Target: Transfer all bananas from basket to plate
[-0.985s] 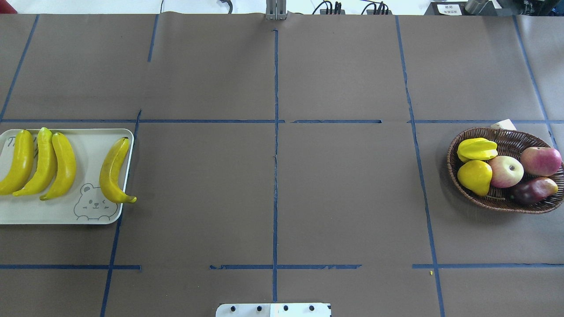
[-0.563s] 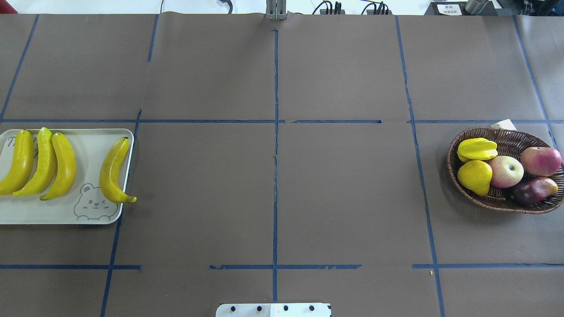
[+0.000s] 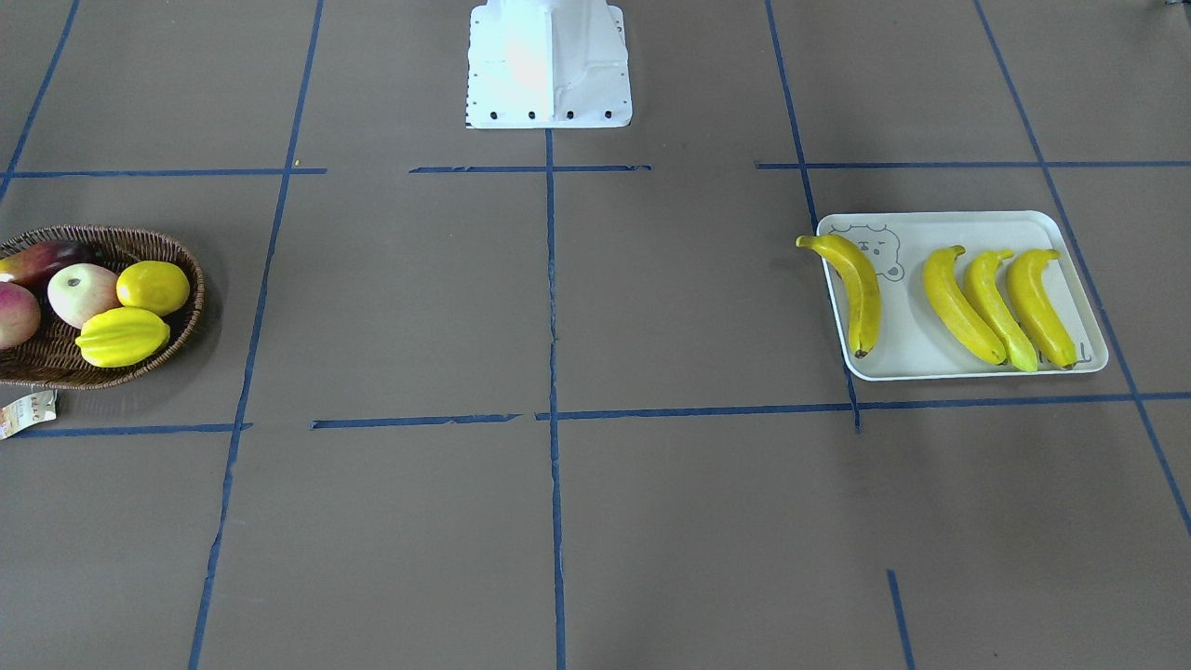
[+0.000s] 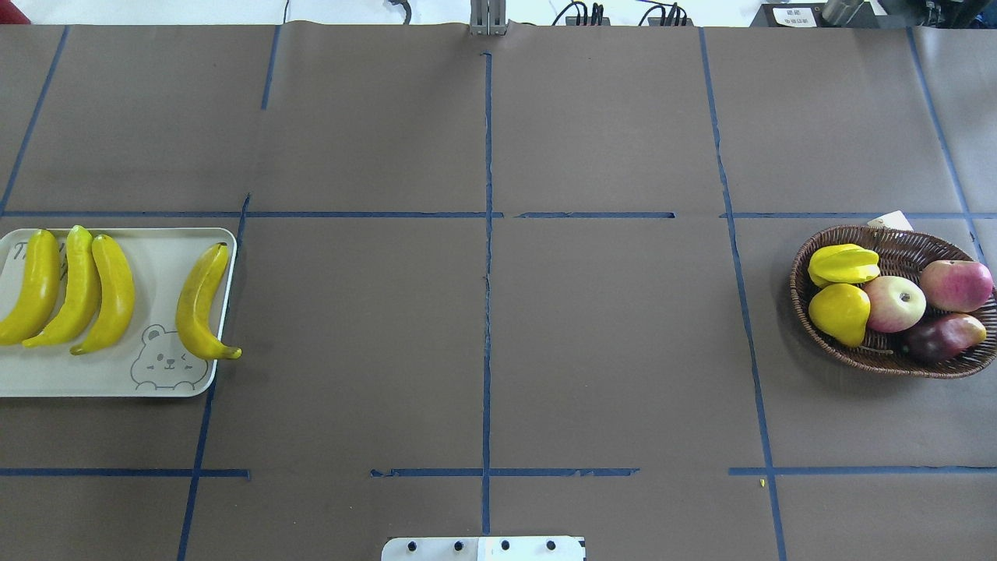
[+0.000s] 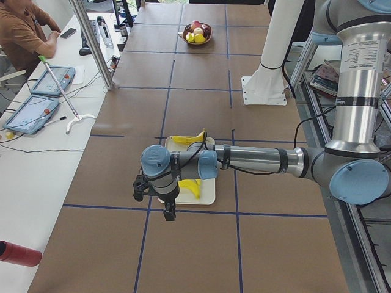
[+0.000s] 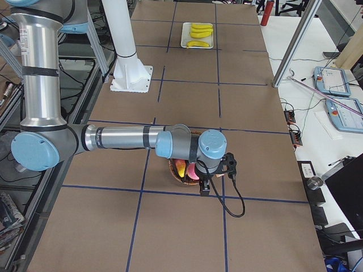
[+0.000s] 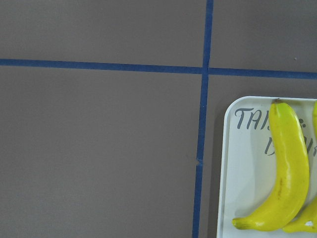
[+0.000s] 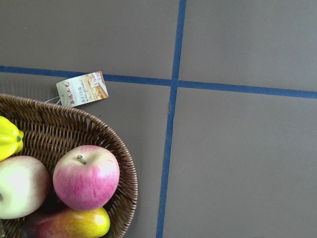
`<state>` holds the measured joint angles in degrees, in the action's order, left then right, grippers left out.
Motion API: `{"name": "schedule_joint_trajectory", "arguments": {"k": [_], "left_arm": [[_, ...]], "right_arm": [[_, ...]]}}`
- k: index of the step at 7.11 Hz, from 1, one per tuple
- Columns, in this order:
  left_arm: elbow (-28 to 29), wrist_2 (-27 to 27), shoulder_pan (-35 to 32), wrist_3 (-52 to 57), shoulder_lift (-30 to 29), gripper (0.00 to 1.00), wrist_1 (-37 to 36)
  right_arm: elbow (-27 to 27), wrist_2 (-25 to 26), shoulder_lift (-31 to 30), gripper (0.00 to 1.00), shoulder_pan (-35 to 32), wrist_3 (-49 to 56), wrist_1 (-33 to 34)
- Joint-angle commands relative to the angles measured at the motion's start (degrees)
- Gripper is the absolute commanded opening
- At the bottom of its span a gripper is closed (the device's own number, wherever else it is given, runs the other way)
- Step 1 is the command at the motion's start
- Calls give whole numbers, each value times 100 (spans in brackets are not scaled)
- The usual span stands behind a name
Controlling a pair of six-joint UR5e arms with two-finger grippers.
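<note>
Several yellow bananas (image 4: pixel 113 296) lie on the white bear tray (image 4: pixel 156 257) at the table's left; three sit side by side, and one (image 4: pixel 199 300) lies apart with its tip over the tray's edge. The wicker basket (image 4: pixel 911 241) at the right holds a starfruit (image 4: pixel 845 265), a lemon (image 4: pixel 840 312), two apples and a dark fruit; no banana shows in it. My left gripper (image 5: pixel 169 210) hangs above the tray's outer end, my right gripper (image 6: pixel 205 188) above the basket's outer end. Both show only in the side views, so I cannot tell whether they are open or shut.
The robot's white base plate (image 4: pixel 483 548) sits at the near table edge. Blue tape lines cross the brown table cover. A paper tag (image 8: pixel 81 89) lies beside the basket. An operator (image 5: pixel 24 30), tablets and a metal pole (image 5: pixel 91 43) stand along the far side.
</note>
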<state>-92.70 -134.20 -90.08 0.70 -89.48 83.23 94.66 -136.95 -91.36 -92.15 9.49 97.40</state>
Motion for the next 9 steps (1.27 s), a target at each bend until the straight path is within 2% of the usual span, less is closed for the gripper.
{"name": "schedule_joint_trajectory", "arguments": {"k": [1,9], "left_arm": [[6,0,0,0,0,100,0],[93,0,-9,0,0,100,9]], "right_arm": [[-184,1,-14,100,-101,9,-133],[-167,-16,30,100,-154,-18,-248]]}}
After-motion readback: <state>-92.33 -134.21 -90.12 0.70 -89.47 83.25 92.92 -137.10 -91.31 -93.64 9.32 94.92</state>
